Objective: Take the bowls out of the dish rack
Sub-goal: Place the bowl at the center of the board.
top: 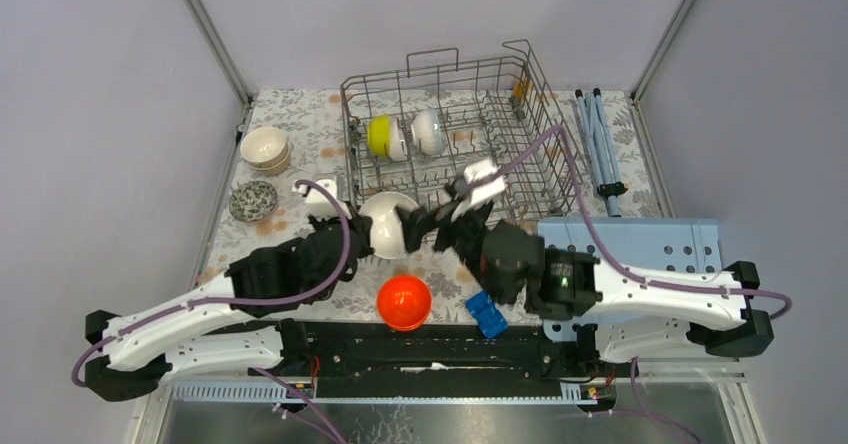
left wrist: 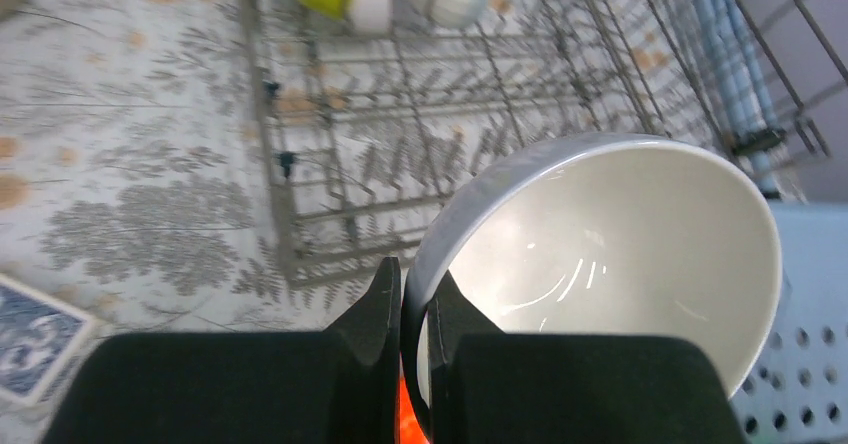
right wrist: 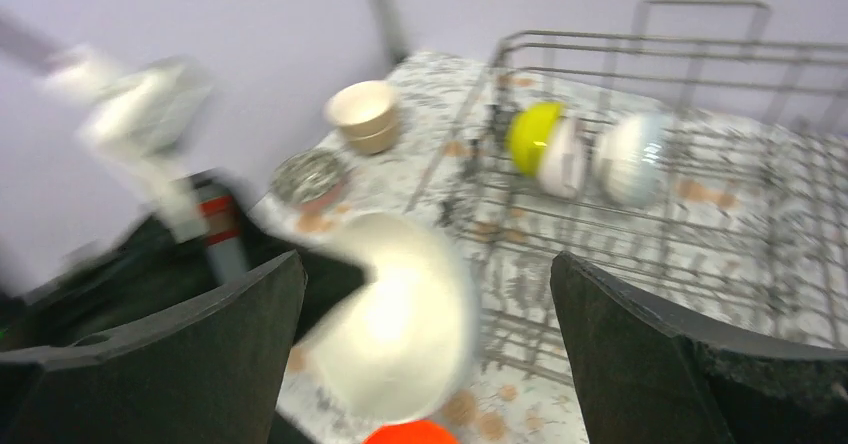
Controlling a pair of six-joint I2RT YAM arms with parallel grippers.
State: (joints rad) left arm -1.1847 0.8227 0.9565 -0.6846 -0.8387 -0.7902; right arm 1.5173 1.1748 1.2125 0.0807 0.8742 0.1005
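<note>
My left gripper (left wrist: 413, 274) is shut on the rim of a white bowl (left wrist: 610, 254), held tilted just in front of the dish rack (top: 450, 134) and above the table. My right gripper (right wrist: 428, 264) stands open right beside that bowl (right wrist: 400, 314), touching nothing. An orange bowl (top: 404, 301) sits on the table below. Inside the rack a yellow-green bowl (top: 380, 136) and a white bowl (top: 428, 131) stand on edge. Two stacked cream bowls (top: 265, 148) and a patterned bowl (top: 253, 201) rest at the left of the table.
A blue toy car (top: 487, 314) lies right of the orange bowl. A light-blue perforated board (top: 660, 244) lies under the right arm. A folded blue frame (top: 598, 149) lies right of the rack. Grey walls and metal posts close in the table.
</note>
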